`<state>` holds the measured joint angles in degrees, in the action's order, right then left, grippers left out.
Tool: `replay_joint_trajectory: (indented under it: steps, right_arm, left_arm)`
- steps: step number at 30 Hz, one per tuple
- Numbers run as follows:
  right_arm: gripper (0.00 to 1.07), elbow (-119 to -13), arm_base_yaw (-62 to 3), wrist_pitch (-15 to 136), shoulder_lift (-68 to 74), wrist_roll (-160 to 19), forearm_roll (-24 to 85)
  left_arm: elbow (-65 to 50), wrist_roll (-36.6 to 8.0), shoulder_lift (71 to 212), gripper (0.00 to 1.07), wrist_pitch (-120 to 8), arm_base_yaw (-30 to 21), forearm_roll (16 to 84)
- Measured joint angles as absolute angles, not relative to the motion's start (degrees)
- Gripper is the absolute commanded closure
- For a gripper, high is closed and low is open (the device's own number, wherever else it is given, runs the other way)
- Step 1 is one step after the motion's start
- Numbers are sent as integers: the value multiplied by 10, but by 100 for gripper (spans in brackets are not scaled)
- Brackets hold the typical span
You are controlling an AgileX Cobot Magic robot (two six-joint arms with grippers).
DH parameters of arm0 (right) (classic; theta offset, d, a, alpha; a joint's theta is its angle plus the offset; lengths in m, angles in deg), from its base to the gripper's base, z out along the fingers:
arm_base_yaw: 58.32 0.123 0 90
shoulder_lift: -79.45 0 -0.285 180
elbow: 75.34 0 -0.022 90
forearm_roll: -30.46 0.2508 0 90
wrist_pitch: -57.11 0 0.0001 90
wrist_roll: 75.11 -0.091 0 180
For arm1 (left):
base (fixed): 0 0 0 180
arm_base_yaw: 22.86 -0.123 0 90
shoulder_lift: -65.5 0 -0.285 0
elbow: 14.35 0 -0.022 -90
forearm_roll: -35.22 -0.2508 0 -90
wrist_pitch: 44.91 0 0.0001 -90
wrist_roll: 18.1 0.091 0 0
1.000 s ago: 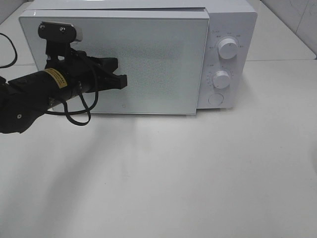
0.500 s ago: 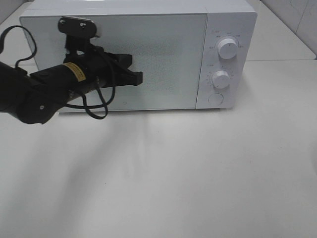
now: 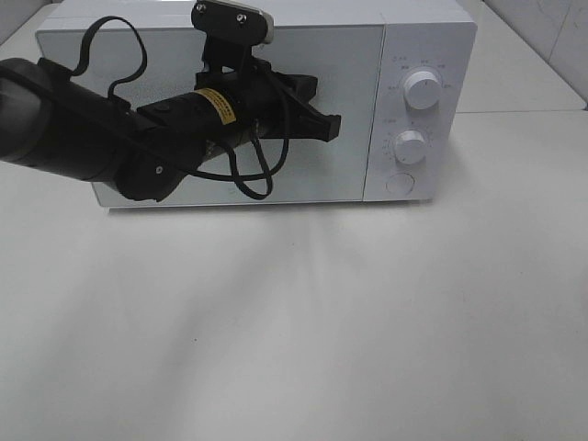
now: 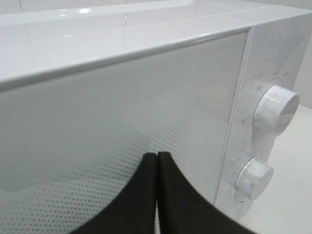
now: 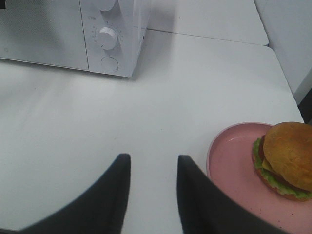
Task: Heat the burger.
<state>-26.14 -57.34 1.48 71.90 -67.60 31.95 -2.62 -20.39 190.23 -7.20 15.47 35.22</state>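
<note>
The microwave door (image 3: pixel 303 110) is now pushed shut by the closed left gripper (image 3: pixel 333 129) — yet the burger (image 5: pixel 287 158) sits outside, beside the half-open, empty right gripper (image 5: pixel 151 168).

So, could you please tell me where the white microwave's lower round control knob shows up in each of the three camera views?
Exterior high: the lower round white knob sits on the control panel at the right of the white microwave, past the closed black left gripper.
Left wrist: lower knob, near the right edge, below the upper knob.
Right wrist: knob, near the top, left of centre.
Shared landmark: the round button under that knob.
</note>
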Motion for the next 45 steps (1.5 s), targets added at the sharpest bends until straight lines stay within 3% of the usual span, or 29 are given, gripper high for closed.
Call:
replay_joint_trajectory:
  steps: [16,29,32,34,35,36,37,38,39,45]
  right_arm:
    - [72,-261,-573,15,719,-676,319]
    - [72,-261,-573,15,719,-676,319]
    - [72,-261,-573,15,719,-676,319]
    - [72,-261,-573,15,719,-676,319]
    - [72,-261,-573,15,719,-676,319]
    - [72,-261,-573,15,719,-676,319]
    - [72,-261,-573,15,719,-676,319]
    - [72,-261,-573,15,719,-676,319]
    - [72,-261,-573,15,719,-676,319]
    - [72,-261,-573,15,719,-676,319]
  left_arm:
    - [-42,-161,1828,107,-176,187,401]
    - [-42,-157,1700,107,-492,208,399]
    - [-42,-157,1666,100,-587,208,399]
    - [-42,-164,1637,74,-674,208,399]
    - [-42,-164,1637,74,-674,208,399]
    - [-42,-176,1620,46,-727,208,399]
    - [-42,-186,1612,29,-751,208,399]
    - [-42,-186,1612,29,-751,208,399]
    - [-42,-201,1600,4,-792,208,399]
    - [-42,-211,1583,5,-922,194,399]
